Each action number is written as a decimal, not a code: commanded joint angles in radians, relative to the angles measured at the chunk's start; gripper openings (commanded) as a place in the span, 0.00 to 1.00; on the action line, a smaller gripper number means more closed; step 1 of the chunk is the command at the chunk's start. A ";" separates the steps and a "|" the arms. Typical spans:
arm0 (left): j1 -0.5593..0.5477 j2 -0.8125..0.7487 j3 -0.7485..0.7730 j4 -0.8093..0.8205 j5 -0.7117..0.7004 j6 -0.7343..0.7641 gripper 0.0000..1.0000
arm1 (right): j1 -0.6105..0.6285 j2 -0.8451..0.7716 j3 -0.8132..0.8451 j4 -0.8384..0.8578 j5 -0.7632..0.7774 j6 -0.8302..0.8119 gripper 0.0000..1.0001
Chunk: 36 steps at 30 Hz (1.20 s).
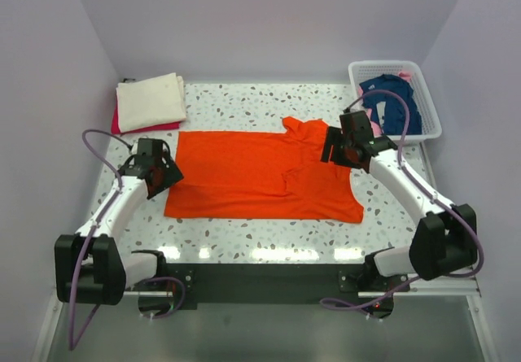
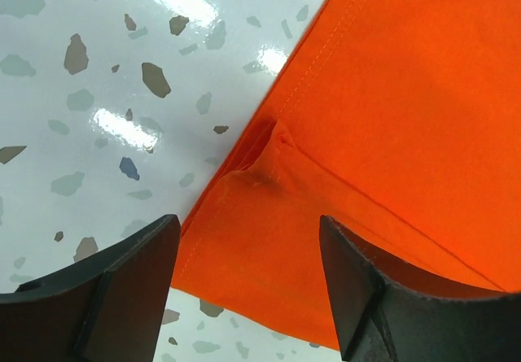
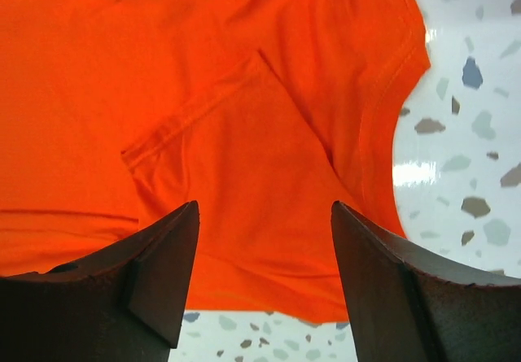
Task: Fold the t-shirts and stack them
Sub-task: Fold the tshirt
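Note:
A bright orange t-shirt (image 1: pixel 252 175) lies spread flat on the speckled table, only its near sleeve folded in. My left gripper (image 1: pixel 168 169) is open just above its left edge; the left wrist view shows the hem and a small pucker (image 2: pixel 277 146) between my open fingers (image 2: pixel 358 289). My right gripper (image 1: pixel 335 144) is open above the shirt's right end near the collar; the right wrist view shows the folded sleeve (image 3: pixel 244 167) between its fingers (image 3: pixel 163 256). A folded cream t-shirt (image 1: pixel 151 100) lies on a red one (image 1: pixel 134 126) at the back left. A navy t-shirt (image 1: pixel 392 102) sits in the basket.
A white lattice basket (image 1: pixel 431 102) stands at the back right, with a bit of pink cloth (image 1: pixel 404 74) beside the navy shirt. Purple-grey walls close the back and both sides. Both arm bases (image 1: pixel 260 281) sit at the near edge.

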 commanded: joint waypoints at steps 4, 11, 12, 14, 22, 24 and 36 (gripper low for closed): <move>-0.020 0.076 0.070 0.058 -0.004 0.041 0.64 | 0.000 0.097 0.066 0.094 0.024 -0.075 0.68; -0.065 0.207 0.130 0.077 -0.025 0.021 0.56 | 0.002 0.215 0.064 0.166 0.027 -0.084 0.67; -0.079 0.218 0.135 0.077 -0.031 0.021 0.56 | 0.000 0.243 0.072 0.169 0.025 -0.084 0.66; -0.085 0.227 0.150 0.080 -0.036 0.023 0.54 | 0.002 0.260 0.081 0.192 0.012 -0.084 0.62; -0.085 0.281 0.184 0.083 -0.043 0.046 0.51 | 0.003 0.340 0.119 0.253 0.041 -0.127 0.61; -0.085 0.294 0.187 0.083 -0.045 0.049 0.50 | 0.005 0.361 0.145 0.261 0.032 -0.133 0.59; -0.085 0.327 0.208 0.092 -0.040 0.067 0.47 | 0.006 0.481 0.204 0.249 0.035 -0.146 0.49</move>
